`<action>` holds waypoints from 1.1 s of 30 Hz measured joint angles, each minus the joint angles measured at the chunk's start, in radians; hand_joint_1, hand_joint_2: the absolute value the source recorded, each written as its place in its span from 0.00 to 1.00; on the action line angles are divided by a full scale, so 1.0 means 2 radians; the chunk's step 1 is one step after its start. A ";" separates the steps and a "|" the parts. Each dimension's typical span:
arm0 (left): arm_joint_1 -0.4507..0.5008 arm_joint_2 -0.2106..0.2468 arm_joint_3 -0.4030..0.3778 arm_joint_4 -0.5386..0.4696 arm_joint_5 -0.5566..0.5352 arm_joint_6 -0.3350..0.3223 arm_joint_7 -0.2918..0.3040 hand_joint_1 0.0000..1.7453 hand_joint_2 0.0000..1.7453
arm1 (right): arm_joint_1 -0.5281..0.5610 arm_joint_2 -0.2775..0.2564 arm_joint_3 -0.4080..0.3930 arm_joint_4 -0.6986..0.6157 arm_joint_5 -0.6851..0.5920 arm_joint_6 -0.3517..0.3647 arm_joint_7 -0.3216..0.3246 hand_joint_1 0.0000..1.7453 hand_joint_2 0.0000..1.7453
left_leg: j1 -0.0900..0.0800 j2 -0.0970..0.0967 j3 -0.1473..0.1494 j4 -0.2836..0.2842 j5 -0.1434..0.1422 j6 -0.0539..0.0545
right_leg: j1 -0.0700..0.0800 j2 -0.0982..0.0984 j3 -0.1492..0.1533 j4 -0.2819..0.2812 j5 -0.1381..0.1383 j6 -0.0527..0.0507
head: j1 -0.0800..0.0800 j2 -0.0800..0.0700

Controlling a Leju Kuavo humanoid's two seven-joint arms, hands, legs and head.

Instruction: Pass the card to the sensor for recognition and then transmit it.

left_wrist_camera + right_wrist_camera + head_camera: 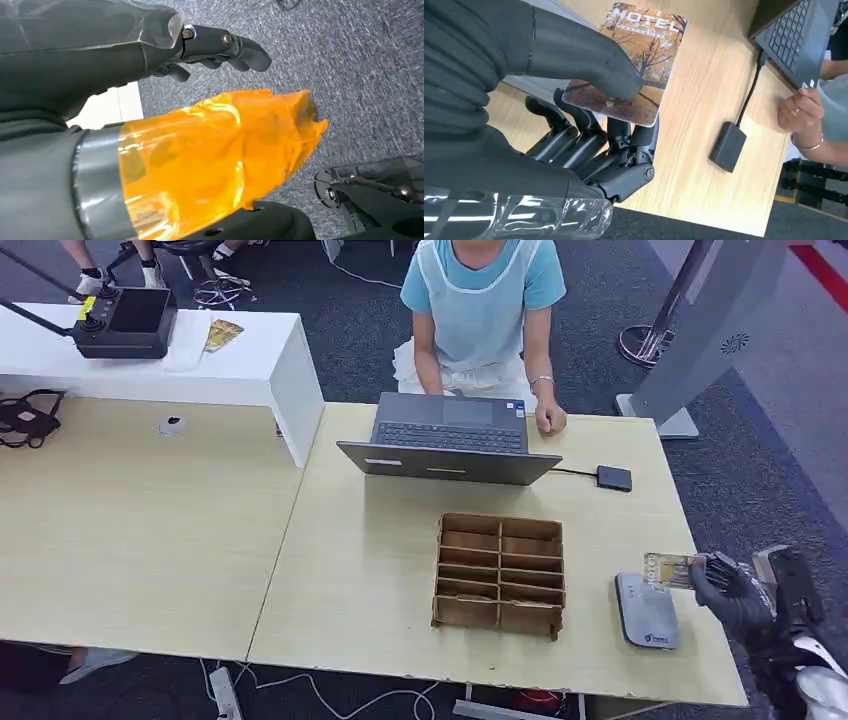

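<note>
**Card held over sensor edge**

The right hand (pixel 735 592) is pinching the card (pixel 633 65) between thumb and fingers (pixel 589 137), the card projecting beyond the fingertips above the grey sensor (pixel 646 610) on the table (pixel 350 570). The left hand (pixel 150 65) is hanging over carpet, fingers curling inward and holding nothing.

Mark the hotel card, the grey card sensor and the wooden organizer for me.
hotel card (pixel 636 65), right wrist view, on its printed face.
grey card sensor (pixel 646 612), head view, on its flat top.
wooden organizer (pixel 500 574), head view, on the centre divider.
</note>
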 joint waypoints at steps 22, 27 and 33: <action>0.000 0.001 0.000 0.000 0.000 0.000 0.001 0.00 0.00 | 0.018 0.000 -0.016 0.002 0.033 0.024 -0.005 1.00 1.00 | 0.000 0.000 0.000 0.000 0.000 0.000 | 0.000 0.000 0.000 0.000 0.000 0.000 | 0.000 0.000; 0.000 0.001 0.000 0.000 0.000 0.000 0.001 0.00 0.00 | 0.019 0.000 -0.016 0.002 0.038 0.023 -0.003 1.00 1.00 | 0.000 0.000 0.000 0.000 0.000 0.000 | 0.000 0.000 0.000 0.000 0.000 0.000 | 0.000 0.000; 0.000 0.001 0.000 0.000 0.000 0.000 0.001 0.00 0.00 | 0.023 0.000 -0.016 0.009 0.049 0.018 0.001 1.00 1.00 | 0.000 0.000 0.000 0.000 0.000 0.000 | 0.000 0.000 0.000 0.000 0.000 0.000 | 0.000 0.000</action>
